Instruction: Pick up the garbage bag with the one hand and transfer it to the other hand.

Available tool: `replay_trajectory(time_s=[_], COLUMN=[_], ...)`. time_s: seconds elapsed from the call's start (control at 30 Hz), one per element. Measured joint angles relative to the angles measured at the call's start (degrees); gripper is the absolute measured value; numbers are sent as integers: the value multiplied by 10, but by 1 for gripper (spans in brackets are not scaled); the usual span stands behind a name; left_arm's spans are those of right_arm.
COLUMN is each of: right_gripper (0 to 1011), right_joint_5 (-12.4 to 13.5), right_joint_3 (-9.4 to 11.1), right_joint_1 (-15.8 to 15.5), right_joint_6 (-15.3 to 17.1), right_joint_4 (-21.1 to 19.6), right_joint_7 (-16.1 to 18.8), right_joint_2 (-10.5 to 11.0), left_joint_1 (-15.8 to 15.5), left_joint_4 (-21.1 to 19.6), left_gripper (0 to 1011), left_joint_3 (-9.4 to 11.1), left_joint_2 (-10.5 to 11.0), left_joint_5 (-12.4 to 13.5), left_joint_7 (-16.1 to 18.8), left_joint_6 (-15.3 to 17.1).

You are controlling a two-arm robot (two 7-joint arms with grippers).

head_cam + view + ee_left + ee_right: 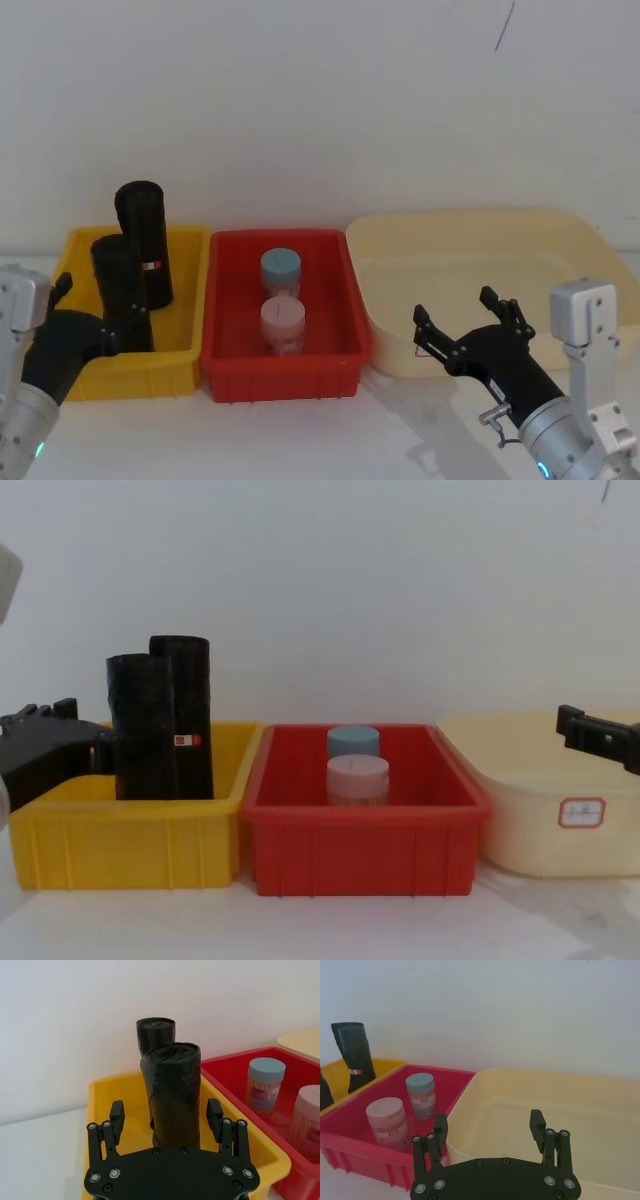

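Your left hand [166, 1109] is standing wide apart around the garbage bag [172, 1090], one of its fingers [117, 1116] on each side of the roll's lower half. The wrist view is showing a gap between each finger and the crinkled plastic, so the hand is straddling the bag, not gripping it, and holding nothing. That spread looks chosen to clear the roll's width before closing. The bag is standing upright in the left half of the yellow bin [130, 378], which is why the hand is reaching in low from the side, over the bin's left rim, rather than from above. Just beyond the bag, slightly right and touching or nearly so, the taller black roll with the red-and-white label [148, 235] is standing upright. A grip set too deep could catch the wrong roll or tip both.

Your right hand [455, 308] is hovering empty, fingers apart, by the near edge of the cream tub [470, 235], well apart from the bag, and looks posted to receive it. Between the two hands the red bin [285, 378] is holding a blue-lidded jar [280, 268] and, nearer, a pink-lidded jar [283, 318]; any handover would be passing above them. All three containers are sitting side by side on the white tabletop [300, 435].
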Motion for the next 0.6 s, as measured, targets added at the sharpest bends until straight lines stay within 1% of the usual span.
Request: replay_trajectory(time_s=[0.37,0.53,0.57,0.6], right_gripper=[1001,1001,1001,1001], right_joint_5=[0,0,0,0], right_joint_3=[0,0,0,0], right_joint_1=[0,0,0,0], right_joint_6=[0,0,0,0], right_joint_4=[0,0,0,0], right_joint_7=[0,0,0,0], right_joint_2=[0,0,0,0], left_joint_1=[-43,-62,-63,-68], left_joint_4=[48,69,70,76], left_gripper=[1001,933,891,876], left_joint_3=[6,9,9,10], left_joint_2=[-11,-18,-19,-21], left_joint_5=[-1,-2,-3,-3], left_joint_7=[-30,-46,-48,-52], left_joint_6=[-12,-16,-17,-19])
